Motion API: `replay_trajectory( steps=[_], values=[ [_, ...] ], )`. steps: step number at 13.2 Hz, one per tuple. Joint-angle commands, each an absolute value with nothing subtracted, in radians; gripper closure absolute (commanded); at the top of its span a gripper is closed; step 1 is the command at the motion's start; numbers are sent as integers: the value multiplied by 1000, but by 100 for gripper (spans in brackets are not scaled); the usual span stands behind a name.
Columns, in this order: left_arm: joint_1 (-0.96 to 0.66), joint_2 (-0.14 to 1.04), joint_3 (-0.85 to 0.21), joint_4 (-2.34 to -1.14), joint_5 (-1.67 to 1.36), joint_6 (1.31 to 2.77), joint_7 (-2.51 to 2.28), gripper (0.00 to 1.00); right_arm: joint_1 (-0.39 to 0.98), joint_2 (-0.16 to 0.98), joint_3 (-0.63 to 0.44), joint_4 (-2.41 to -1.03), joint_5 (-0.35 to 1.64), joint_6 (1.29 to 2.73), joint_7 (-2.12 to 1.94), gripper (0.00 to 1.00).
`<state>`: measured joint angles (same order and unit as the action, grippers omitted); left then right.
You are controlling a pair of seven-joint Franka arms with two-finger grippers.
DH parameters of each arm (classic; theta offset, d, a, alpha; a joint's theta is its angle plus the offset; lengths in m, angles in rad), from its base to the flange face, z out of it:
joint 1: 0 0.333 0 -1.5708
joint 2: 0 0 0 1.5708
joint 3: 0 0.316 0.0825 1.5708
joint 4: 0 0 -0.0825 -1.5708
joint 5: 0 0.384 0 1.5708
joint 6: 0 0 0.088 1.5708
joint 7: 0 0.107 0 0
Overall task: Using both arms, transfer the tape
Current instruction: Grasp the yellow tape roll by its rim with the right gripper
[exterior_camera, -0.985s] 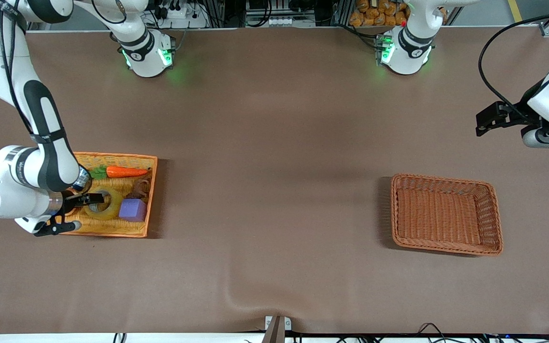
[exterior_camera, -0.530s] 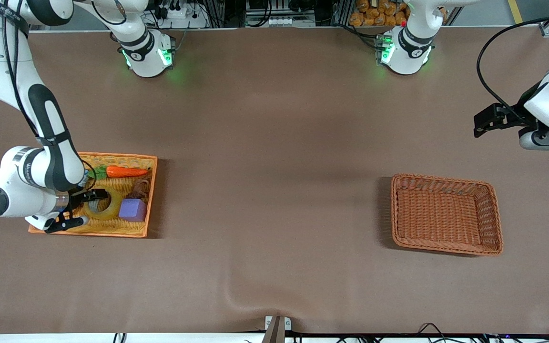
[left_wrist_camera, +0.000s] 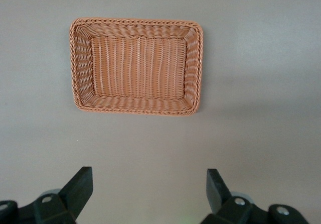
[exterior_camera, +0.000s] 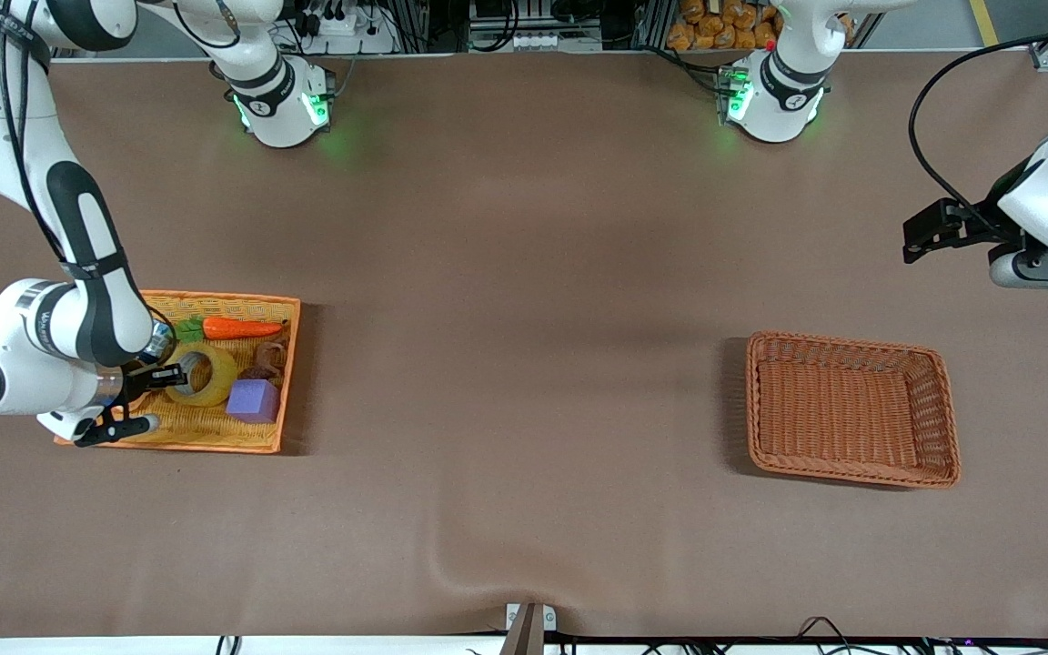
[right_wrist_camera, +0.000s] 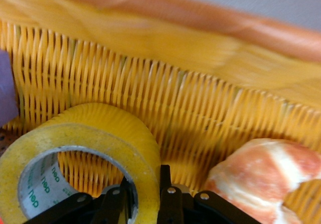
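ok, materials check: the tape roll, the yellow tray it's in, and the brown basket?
Tape: translucent yellowish plastic film, glossy, on a grey-white core that looks like card with printed lettering. The right tool is shut on its wall.
Yellow tray: woven strips, likely plastic or dyed wicker, with an orange rim.
Brown basket: woven wicker or rattan look, matte, with a braided rim; possibly an imitation.

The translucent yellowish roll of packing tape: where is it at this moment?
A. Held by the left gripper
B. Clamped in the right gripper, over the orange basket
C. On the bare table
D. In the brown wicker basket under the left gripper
B: the right gripper pinches the wall of the translucent yellowish roll of packing tape over the orange basket.
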<state>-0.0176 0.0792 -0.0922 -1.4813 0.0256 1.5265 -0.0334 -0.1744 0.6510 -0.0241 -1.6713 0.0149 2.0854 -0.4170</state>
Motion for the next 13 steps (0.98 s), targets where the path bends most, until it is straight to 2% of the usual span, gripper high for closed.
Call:
replay_trajectory(
  steps=[1, 4, 7, 13],
  values=[
    [-17, 77, -94, -1480, 5, 1525, -41, 0, -198, 579, -6, -1660, 3, 2060, -428, 100],
    [-15, 80, -94, -1480, 5, 1526, -41, 0, -181, 519, 0, -1634, 14, 2010, -416, 100],
    [-14, 80, -94, -1483, 5, 1526, -41, 0, -83, 526, 8, -1517, 23, 1837, -303, 100],
    [-15, 84, -94, -1488, 6, 1542, -41, 0, 211, 538, 6, -1513, 208, 1838, 142, 100]
  ],
)
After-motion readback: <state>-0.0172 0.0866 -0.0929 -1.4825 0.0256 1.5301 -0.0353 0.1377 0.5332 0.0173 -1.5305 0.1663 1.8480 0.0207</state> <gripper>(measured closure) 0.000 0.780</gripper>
